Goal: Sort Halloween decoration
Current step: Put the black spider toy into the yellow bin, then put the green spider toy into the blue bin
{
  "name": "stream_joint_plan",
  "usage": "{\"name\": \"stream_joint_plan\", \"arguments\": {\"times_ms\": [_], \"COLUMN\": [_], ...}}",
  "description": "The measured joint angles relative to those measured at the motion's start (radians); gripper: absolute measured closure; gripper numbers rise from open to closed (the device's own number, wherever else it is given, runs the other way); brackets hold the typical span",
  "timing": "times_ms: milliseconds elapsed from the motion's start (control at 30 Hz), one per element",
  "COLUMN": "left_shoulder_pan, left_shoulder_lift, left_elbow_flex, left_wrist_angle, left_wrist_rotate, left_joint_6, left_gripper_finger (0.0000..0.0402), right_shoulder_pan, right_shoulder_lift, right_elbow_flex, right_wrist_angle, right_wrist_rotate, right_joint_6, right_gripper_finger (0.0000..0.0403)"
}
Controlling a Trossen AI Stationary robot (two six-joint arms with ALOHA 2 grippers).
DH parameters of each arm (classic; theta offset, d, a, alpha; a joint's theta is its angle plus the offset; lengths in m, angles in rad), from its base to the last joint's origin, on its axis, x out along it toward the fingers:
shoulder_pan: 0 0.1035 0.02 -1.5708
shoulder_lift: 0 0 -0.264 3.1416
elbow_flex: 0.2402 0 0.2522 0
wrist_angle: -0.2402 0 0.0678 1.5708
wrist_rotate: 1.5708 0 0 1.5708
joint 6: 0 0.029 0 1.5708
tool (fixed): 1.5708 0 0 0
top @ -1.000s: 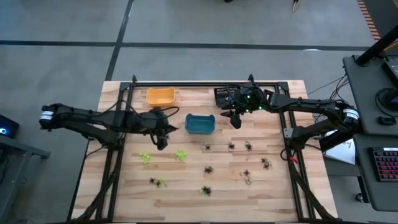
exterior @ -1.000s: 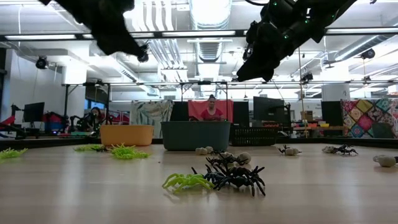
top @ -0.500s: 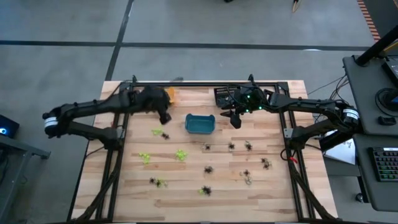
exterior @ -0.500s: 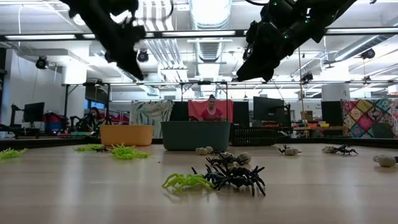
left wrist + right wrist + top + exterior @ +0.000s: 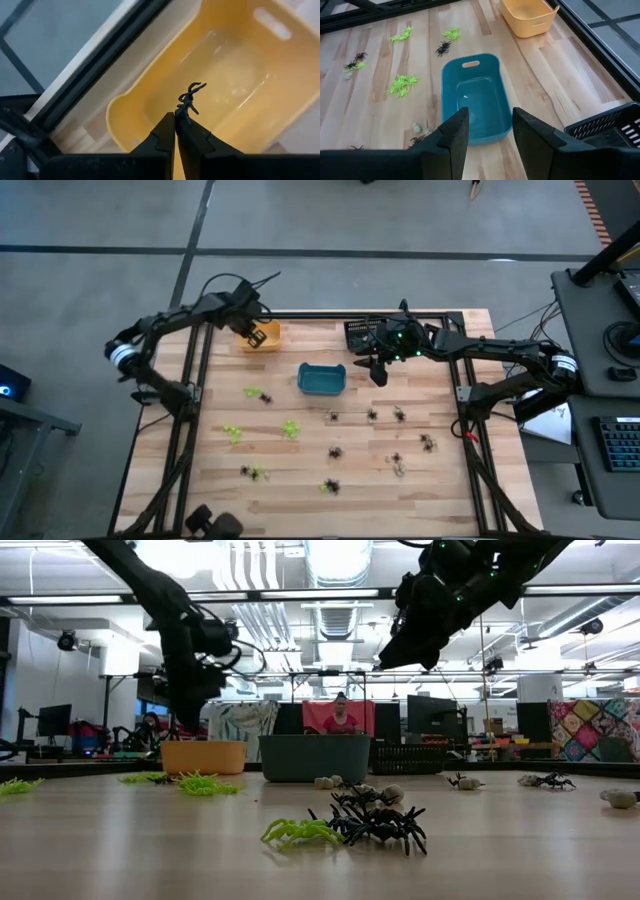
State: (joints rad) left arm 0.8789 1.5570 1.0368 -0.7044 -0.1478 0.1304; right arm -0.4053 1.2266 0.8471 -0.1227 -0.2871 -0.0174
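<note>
high: whole tabletop [image 5: 300,480] seen straight down from above | low: set at tabletop height, aimed level across into the room | left wrist: held close above the orange bin [image 5: 210,75] | right wrist: angled down over the teal bin [image 5: 476,97] | shared: both bins are also seen in high and low

An orange bin [image 5: 262,334], a teal bin [image 5: 321,379] and a black crate [image 5: 361,333] sit at the far side of the wooden table [image 5: 300,480]. Beyond the table, a person [image 5: 340,716] sits among desks and monitors.
</note>
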Motion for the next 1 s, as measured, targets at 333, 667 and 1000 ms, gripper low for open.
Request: {"name": "stream_joint_plan", "arguments": {"times_ms": [333,667,1000], "left_shoulder_pan": [0.0,0.0,-0.001], "left_shoulder_lift": [0.077,0.074,0.069], "left_elbow_flex": [0.044,0.043,0.043], "left_wrist_angle": [-0.026,-0.03,-0.04], "left_wrist_rotate": [0.0,0.0,0.0], "left_joint_6": [0.045,0.045,0.035], "left_gripper_finger": [0.0401,0.0396,0.0326], "right_shoulder_pan": [0.0,0.0,0.0], "right_shoulder_lift": [0.0,0.0,0.0], "right_elbow_flex": [0.0,0.0,0.0], "right_wrist_angle": [-0.001,-0.001,-0.001], "right_wrist_rotate": [0.0,0.0,0.0], "right_joint_6": [0.01,0.01,0.01], "right_gripper_finger": [0.0259,0.0259,0.0259]}}
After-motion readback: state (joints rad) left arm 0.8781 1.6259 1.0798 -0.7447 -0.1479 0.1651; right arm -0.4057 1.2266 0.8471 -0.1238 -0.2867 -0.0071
